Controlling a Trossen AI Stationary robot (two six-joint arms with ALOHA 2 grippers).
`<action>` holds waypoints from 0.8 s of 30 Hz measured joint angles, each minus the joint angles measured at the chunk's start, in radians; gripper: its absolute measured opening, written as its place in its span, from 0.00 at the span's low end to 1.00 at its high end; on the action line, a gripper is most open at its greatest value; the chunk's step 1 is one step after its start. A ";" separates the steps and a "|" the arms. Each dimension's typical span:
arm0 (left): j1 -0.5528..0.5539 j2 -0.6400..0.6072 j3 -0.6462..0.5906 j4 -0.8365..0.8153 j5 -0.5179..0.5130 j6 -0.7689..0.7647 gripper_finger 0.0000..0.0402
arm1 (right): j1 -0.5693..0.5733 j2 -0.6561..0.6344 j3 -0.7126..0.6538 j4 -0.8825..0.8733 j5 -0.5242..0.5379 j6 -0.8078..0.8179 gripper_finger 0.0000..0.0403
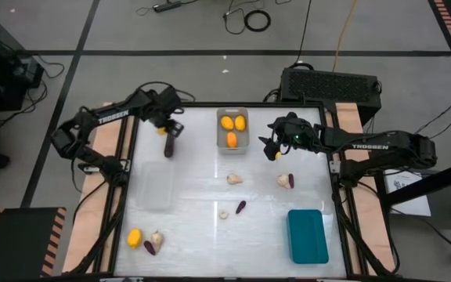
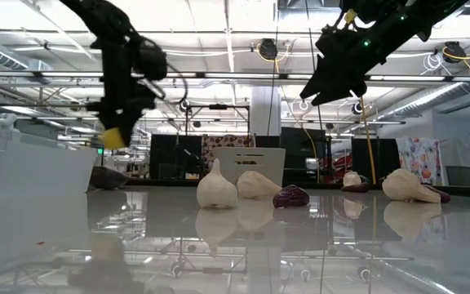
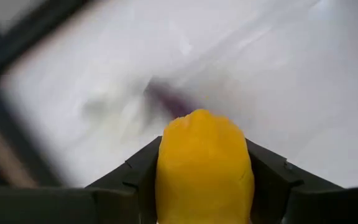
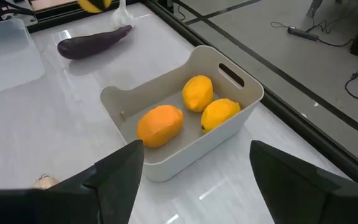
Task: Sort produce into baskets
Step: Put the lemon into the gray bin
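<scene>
My left gripper is shut on a yellow fruit above the table's far left, over the far end of a long dark purple eggplant that lies on its side on the table. The grey basket at the far middle holds three yellow-orange fruits. My right gripper hovers open and empty just right of that basket, and its own view looks onto it. The clear basket stands at the left and the teal basket at the near right. My left gripper pinches the yellow fruit by its two sides between its two fingers. The fingers point down from above. The fruit sits at the fingers' lower ends, lifted clear of the table.
Loose on the table lie a garlic bulb, a garlic bulb with a purple piece, and a small bulb beside a purple piece. At the near left lie a yellow fruit, a bulb and a purple piece.
</scene>
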 joint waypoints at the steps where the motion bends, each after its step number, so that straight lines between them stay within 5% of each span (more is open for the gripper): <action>1: -0.007 -0.001 0.007 0.041 0.023 0.013 0.44 | 0.000 0.000 0.000 0.001 0.000 0.000 0.71; 14: -0.214 0.082 0.016 0.914 0.400 0.146 0.44 | 0.000 0.000 0.000 0.030 0.000 0.026 0.71; 24: -0.324 0.197 0.016 1.095 0.237 0.281 0.44 | 0.000 0.000 0.000 0.019 0.000 0.029 0.71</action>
